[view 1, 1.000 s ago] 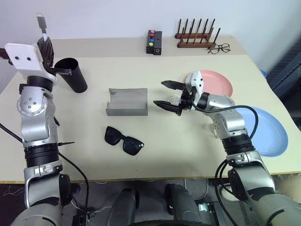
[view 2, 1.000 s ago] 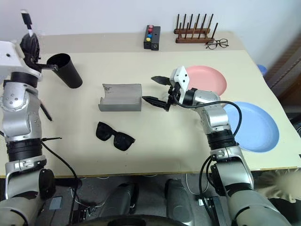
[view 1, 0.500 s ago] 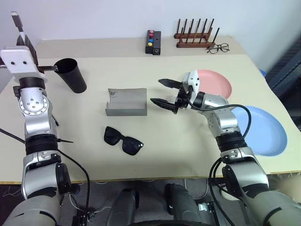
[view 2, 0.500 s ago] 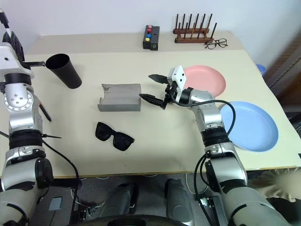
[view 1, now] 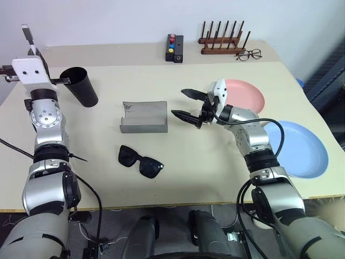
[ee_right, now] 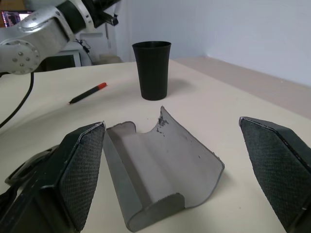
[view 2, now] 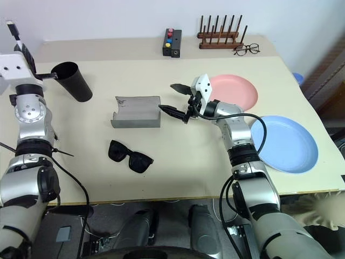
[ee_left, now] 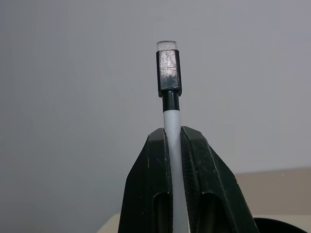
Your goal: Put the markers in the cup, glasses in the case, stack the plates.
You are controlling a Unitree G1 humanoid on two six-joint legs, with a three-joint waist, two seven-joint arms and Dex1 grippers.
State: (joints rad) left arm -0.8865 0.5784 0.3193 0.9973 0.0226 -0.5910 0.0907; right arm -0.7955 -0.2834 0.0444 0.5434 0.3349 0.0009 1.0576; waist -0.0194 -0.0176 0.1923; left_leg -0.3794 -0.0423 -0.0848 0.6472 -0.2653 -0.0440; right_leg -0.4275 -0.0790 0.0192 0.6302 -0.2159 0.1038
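Note:
My left gripper (ee_left: 171, 136) is shut on the white marker (ee_left: 169, 111), holding it upright with its black end on top, raised beside and to the left of the black cup (view 1: 79, 86). The cup stands upright at the table's far left. The dark marker with a red end (ee_right: 87, 93) lies on the table near the cup. The grey case (view 1: 144, 116) lies open and empty mid-table, with the black sunglasses (view 1: 140, 161) in front of it. My right gripper (view 1: 179, 102) is open just right of the case. The pink plate (view 1: 248, 96) and blue plate (view 1: 302, 150) lie apart on the right.
A wooden rack (view 1: 223, 42) and thin-rimmed eyeglasses (view 1: 249, 54) sit at the far right back. A small black box with coloured buttons (view 1: 176, 47) is at the back centre. A thin cable (view 1: 75, 157) hangs by my left arm.
My left hand has carried the white marker a little to the left, away from the cup's rim, and its forearm has bent. The right gripper has stayed in place, open.

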